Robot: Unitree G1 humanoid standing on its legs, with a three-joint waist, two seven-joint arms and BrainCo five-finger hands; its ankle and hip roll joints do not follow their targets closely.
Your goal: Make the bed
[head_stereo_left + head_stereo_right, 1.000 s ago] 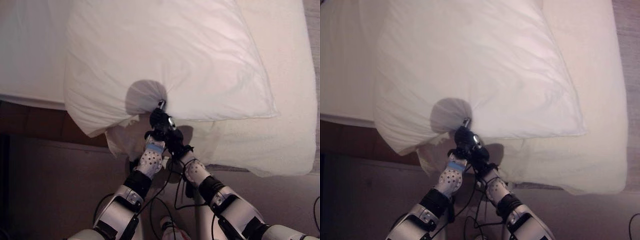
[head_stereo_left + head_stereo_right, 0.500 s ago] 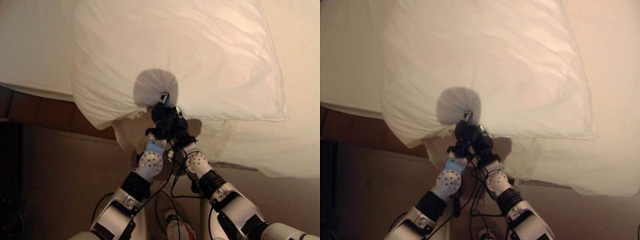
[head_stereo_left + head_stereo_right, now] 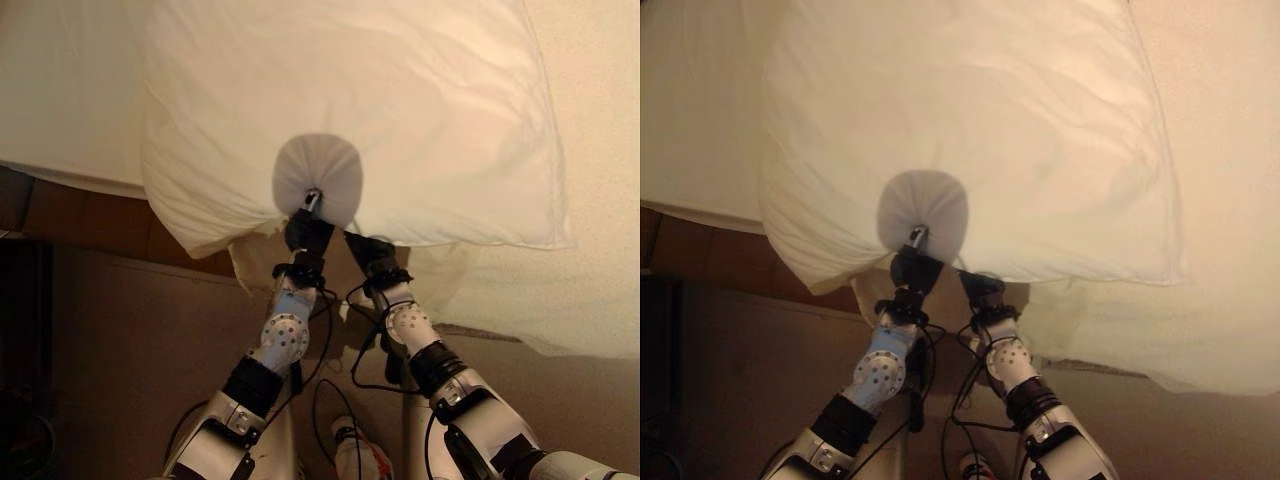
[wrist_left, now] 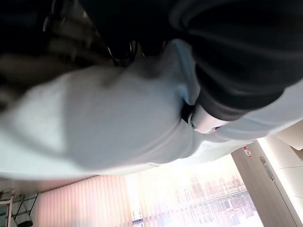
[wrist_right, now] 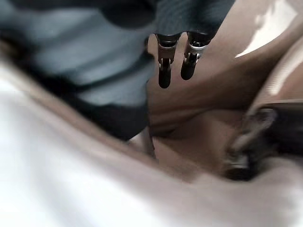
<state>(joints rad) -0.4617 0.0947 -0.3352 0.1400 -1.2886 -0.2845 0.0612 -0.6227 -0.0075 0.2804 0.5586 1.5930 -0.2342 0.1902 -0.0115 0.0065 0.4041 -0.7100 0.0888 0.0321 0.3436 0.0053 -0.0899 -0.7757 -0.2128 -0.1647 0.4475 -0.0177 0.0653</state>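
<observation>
A big white pillow (image 3: 350, 110) lies on the bed (image 3: 590, 280), near the bed's front edge, and one corner sticks out past that edge on the robot's left. Its long side runs left to right, along the edge. Both hands are at the pillow's near side, close to its middle. The left hand (image 3: 308, 228) is closed on the pillow, pinching its cloth between the fingers. The right hand (image 3: 370, 252) sits just beside it, lower, tucked under the pillow's edge, fingers hidden. The left hand is nearer.
</observation>
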